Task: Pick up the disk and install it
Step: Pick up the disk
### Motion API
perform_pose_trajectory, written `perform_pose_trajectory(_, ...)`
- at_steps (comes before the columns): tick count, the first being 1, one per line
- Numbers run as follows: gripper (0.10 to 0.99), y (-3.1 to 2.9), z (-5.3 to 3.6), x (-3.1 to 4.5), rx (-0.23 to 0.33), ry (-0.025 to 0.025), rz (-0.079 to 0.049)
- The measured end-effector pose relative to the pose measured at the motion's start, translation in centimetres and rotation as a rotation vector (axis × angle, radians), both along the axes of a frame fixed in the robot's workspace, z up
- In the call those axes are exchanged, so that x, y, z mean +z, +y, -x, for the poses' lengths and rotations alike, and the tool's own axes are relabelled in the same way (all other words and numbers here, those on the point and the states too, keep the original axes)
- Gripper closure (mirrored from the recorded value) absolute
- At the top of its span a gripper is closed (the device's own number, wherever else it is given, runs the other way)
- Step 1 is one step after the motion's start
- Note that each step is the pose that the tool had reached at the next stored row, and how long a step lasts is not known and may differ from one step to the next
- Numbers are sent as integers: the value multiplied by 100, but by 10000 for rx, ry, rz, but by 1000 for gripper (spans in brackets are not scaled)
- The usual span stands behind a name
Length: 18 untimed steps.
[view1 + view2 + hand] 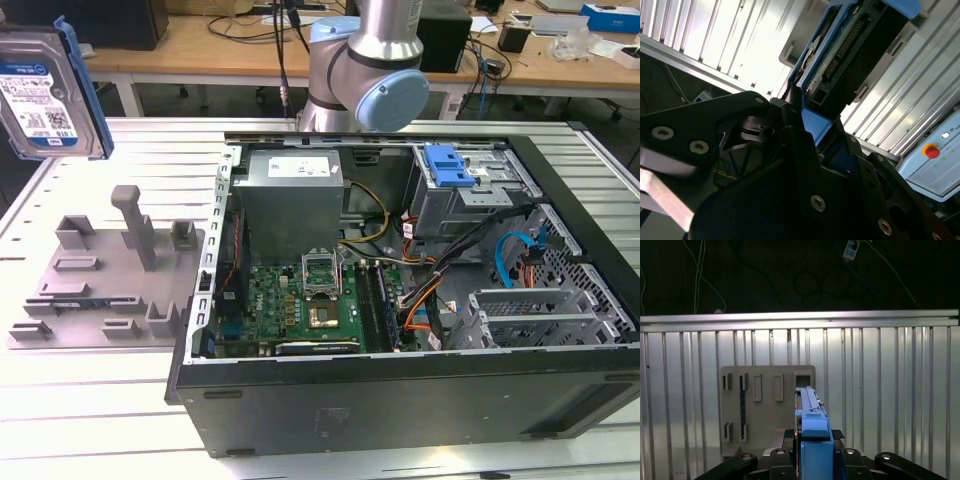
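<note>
The disk (45, 95), a silver-grey hard drive with a white-and-blue label in a blue plastic carrier frame, hangs in the air at the exterior view's left, above the grey fixture plate (110, 285). In both wrist views my gripper (814, 456) is shut on the blue carrier's edge (813, 426). The disk (850, 45) sticks out beyond the fingers (790, 115), connector side showing. The fixture plate (767, 405) lies below it on the ribbed metal table (890, 390).
The open computer case (400, 280) lies on the table at the exterior view's right, with motherboard, cables and a grey drive cage topped by a blue latch (447, 165). My arm's base (370, 60) stands behind the case. Wooden desks with clutter are farther back.
</note>
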<state>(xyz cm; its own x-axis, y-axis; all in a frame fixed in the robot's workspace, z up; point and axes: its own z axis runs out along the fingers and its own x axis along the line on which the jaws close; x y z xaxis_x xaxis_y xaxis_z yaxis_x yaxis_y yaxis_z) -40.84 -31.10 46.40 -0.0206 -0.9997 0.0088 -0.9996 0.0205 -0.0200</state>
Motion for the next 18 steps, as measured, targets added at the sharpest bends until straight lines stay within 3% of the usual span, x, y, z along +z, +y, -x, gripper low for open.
perform_pose_trajectory(7, 718, 0, 0, 94, 0, 0, 0)
perform_pose_trajectory(18, 718, 0, 0, 95, 30, -3, 0)
